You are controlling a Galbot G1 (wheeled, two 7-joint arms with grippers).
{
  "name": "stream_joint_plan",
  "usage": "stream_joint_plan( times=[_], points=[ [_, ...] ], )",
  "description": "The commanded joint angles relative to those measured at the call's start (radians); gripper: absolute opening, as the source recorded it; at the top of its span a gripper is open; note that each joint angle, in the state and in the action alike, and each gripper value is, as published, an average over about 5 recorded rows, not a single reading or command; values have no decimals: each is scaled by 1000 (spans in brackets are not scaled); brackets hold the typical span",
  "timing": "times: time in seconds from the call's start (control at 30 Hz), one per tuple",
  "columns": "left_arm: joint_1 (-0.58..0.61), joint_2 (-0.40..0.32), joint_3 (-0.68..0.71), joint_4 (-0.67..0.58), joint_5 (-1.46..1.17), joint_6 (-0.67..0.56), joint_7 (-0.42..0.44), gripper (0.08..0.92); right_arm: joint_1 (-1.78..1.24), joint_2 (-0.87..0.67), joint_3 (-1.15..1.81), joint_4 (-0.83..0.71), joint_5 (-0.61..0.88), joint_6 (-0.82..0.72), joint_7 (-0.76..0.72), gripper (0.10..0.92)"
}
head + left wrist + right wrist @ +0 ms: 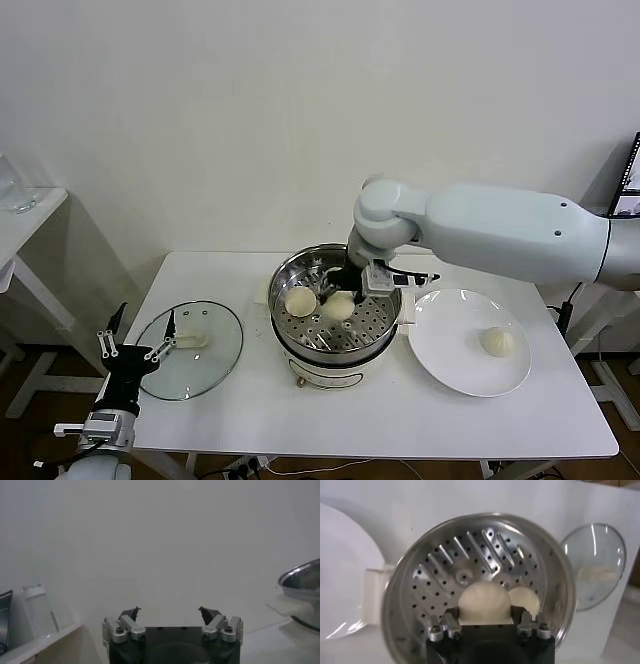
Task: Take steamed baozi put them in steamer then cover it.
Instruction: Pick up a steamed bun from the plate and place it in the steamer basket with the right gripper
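Two baozi are visible in the steamer (335, 345): one bun (300, 300) rests free on the perforated floor toward the robot's left, and the second bun (340, 306) lies between the fingers of the right hand (352, 296), which is down inside the pot and pinching it, as the right wrist view shows. A third bun (497, 341) waits on the white plate (440, 350) just beside the steamer; no fourth is visible. My judgement: roughly halfway, with this bun to let go, the plate bun to move, then covering. The cover (215, 365) lies flat on the bench (400, 420) to the steamer's left, handle up. The buns are round, with no long axis. The left hand (135, 350), spread wide, is parked by the bench's left edge
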Motion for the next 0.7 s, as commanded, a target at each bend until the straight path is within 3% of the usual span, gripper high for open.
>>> stream_joint_plan(
  times=[0.03, 0.7],
  points=[
    [-1, 2, -4, 7, 0, -1, 1, 823, -18, 11, -36, 38, 15, 10, 27, 696],
    [5, 2, -21, 0, -8, -2, 4, 823, -57, 39, -43, -9, 23, -19, -19, 696]
  ],
)
